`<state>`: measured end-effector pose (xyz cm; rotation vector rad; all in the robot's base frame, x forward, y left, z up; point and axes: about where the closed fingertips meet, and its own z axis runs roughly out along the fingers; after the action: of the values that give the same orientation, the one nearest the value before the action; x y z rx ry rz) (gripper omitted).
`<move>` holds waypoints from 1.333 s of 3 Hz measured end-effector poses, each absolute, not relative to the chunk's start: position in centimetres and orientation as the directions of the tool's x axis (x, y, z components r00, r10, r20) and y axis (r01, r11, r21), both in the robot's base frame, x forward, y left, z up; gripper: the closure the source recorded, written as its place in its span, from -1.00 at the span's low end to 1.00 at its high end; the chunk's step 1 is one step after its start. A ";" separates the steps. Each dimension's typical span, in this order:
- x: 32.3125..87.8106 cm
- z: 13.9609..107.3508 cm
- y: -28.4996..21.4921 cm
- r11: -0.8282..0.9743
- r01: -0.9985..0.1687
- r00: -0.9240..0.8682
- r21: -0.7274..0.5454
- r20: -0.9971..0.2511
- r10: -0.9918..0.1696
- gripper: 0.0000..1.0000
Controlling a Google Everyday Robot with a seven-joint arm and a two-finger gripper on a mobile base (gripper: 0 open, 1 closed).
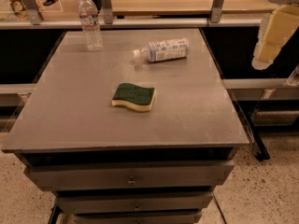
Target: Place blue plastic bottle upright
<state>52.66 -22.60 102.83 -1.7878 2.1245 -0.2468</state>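
Note:
The blue plastic bottle [164, 50] lies on its side at the back of the grey table [74, 115], white cap pointing left, pale blue-and-white label facing up. My gripper [262, 59] hangs in the air off the table's right edge, at the upper right of the camera view. It is well to the right of the bottle and touches nothing. Nothing is seen in it.
A clear ribbed water bottle [90, 22] stands upright at the table's back left. A green-and-yellow sponge [134, 97] lies mid-table, in front of the blue bottle. A rail and wooden shelf [159, 1] run behind the table. Drawers [131, 178] sit below.

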 end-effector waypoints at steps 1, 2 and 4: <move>54.5 104.6 -22.5 0.206 -0.875 -0.144 -0.438 -0.170 -0.975 -1.00; 56.6 103.1 -21.2 0.192 -0.862 -0.134 -0.469 -0.154 -0.979 -1.00; 58.9 100.3 -17.5 0.101 -0.900 -0.045 -0.424 -0.141 -0.989 -1.00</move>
<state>58.88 -17.50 100.34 -1.8471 1.9958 -0.3087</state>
